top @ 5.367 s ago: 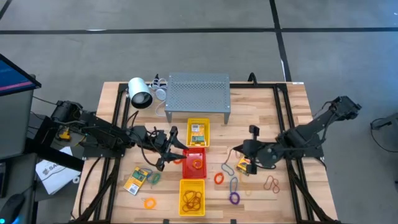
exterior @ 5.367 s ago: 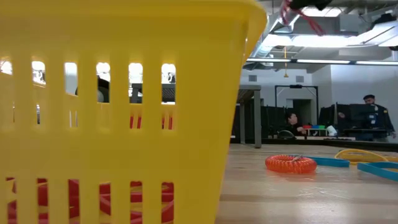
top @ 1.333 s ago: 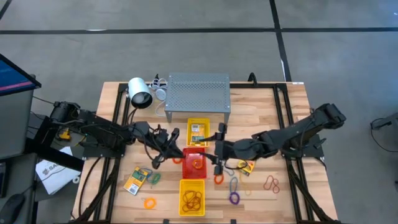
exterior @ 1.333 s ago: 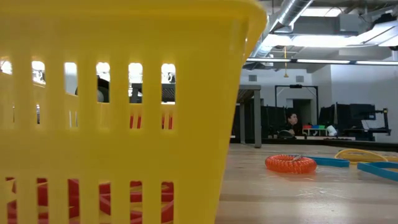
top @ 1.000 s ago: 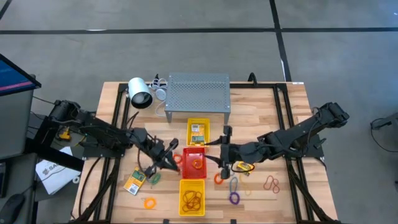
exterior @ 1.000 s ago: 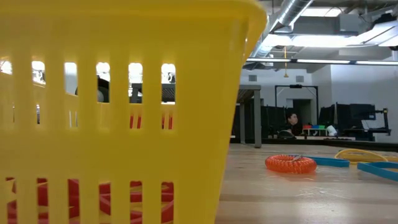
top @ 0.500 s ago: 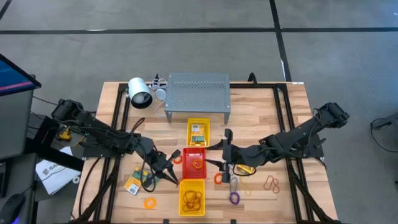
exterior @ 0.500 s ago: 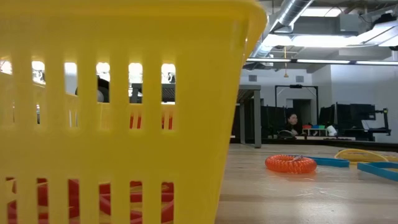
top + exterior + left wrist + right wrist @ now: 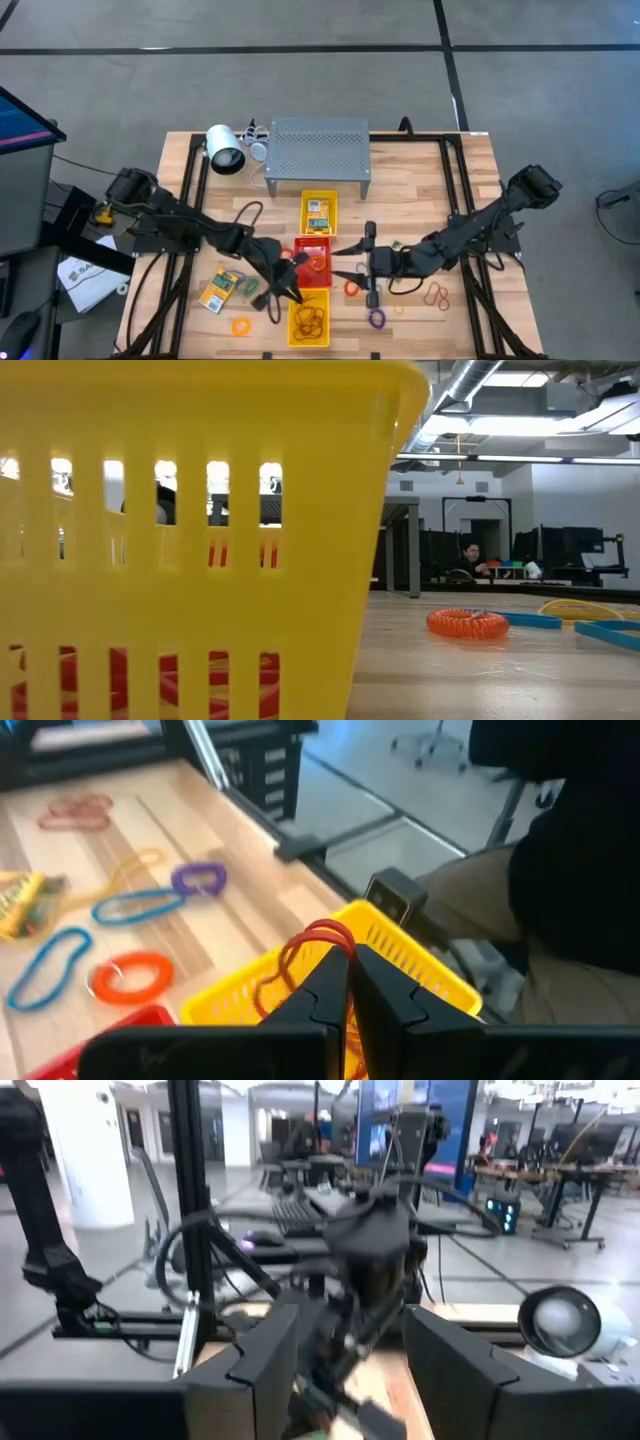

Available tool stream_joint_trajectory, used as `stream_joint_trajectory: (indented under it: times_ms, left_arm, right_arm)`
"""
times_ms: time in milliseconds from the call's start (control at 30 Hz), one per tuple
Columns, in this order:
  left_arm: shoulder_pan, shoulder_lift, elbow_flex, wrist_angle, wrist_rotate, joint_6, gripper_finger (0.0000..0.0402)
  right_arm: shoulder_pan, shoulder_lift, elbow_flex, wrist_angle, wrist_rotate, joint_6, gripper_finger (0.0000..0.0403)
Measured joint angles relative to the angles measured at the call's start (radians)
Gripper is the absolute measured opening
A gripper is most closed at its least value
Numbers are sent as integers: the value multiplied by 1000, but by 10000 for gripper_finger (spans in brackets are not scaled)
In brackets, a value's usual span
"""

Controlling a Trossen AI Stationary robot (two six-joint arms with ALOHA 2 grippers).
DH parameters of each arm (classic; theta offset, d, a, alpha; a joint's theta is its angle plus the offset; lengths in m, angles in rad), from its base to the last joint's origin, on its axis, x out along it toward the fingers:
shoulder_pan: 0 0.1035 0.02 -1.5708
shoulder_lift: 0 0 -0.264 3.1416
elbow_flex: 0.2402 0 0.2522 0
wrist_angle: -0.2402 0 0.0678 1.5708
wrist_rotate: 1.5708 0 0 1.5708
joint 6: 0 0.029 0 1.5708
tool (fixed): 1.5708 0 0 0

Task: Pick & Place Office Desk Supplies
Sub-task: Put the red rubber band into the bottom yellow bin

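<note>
Left wrist view: your left gripper (image 9: 349,958) had swung across to the front yellow tray (image 9: 420,965), pinched tight on a red rubber band (image 9: 318,935) (drop looked imminent). Your right gripper (image 9: 369,281), fingers parted and empty, had risen over the orange ring (image 9: 352,288) on the table (image 9: 420,190).
</note>
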Motion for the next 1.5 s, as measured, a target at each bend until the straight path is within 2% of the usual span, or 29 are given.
stream_joint_trajectory:
  times_ms: [433,833,967,1500]
  left_arm:
    - [-32,115,14,-17,24,-2,6]
    - [-31,245,121,-57,22,26,6]
    - [-31,292,159,-122,18,27,6]
    - [-32,307,199,-201,20,34,10]
  right_arm:
    - [-3,0,-194,326,3,40,177]
    - [-33,69,-198,405,0,72,177]
    - [-38,103,-198,444,0,78,177]
    - [-43,134,-198,451,-4,106,177]
